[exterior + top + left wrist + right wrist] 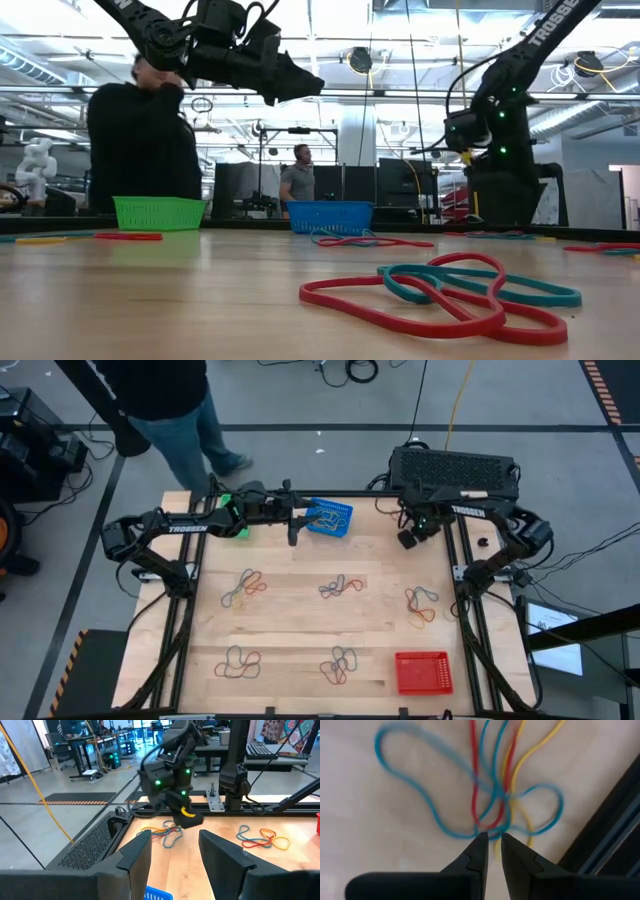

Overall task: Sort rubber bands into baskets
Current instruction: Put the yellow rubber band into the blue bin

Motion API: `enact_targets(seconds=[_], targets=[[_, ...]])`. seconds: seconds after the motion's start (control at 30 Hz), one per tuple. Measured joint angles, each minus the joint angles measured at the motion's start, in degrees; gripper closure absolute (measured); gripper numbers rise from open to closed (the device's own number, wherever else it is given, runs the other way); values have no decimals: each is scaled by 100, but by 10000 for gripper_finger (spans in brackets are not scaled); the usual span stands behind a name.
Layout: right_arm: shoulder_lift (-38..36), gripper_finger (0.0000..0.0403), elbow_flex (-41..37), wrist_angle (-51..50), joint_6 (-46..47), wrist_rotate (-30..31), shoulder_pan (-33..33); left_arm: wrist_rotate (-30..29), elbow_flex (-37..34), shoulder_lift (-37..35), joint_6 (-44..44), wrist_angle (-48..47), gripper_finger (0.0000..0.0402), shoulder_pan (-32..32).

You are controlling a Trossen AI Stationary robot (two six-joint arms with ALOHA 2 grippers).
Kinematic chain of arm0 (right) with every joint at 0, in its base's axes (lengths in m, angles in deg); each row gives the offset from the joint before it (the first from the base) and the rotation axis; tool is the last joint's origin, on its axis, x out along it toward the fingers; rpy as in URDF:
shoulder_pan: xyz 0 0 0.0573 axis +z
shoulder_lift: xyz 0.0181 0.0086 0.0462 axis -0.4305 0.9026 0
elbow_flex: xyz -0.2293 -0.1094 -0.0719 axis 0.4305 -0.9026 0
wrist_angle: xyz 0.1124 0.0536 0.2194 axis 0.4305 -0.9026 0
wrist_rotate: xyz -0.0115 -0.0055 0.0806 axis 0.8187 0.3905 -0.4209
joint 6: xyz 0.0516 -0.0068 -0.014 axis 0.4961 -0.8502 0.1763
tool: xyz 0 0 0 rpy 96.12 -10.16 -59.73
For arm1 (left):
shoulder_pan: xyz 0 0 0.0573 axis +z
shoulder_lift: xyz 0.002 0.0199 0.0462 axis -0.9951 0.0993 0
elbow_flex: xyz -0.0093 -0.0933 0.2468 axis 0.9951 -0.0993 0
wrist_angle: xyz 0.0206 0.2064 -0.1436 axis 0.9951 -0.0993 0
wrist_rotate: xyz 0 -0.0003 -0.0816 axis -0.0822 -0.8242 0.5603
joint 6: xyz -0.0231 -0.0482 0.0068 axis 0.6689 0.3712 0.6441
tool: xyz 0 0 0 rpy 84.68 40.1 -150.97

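My left gripper (293, 532) hangs high over the table's far edge, between the green basket (232, 520) and the blue basket (328, 517). Its fingers (135, 852) stand wide apart with nothing between them. The blue basket holds a few rubber bands. At the far right my right gripper (408, 540) is low over a tangle of blue, red and yellow rubber bands (490, 785). Its jaws are almost together, with a yellow strand (496, 852) in the narrow gap. The red basket (423, 672) sits at the near right.
Several more piles of rubber bands (245, 586) lie across the wooden table (290, 622), one close to the low camera (440, 292). A black vented box (455, 470) stands behind the right arm. A person (170, 410) stands beyond the far left corner.
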Motion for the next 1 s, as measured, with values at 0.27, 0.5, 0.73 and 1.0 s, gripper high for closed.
enact_targets(seconds=[0.27, 0.5, 0.73, 1.0], targets=[[0, 358, -406, 27, 16, 1, 146, 0, 2, 4, 2, -75, 229, 0], [0, 358, -406, 20, -24, 11, -45, 0, 2, 4, 44, 61, 229, 0], [12, 358, -400, 49, -107, 81, -156, -2, 2, 4, 44, 75, 229, -1], [24, 361, -410, 181, -80, 142, -161, 0, 2, 4, 48, 61, 229, -15]])
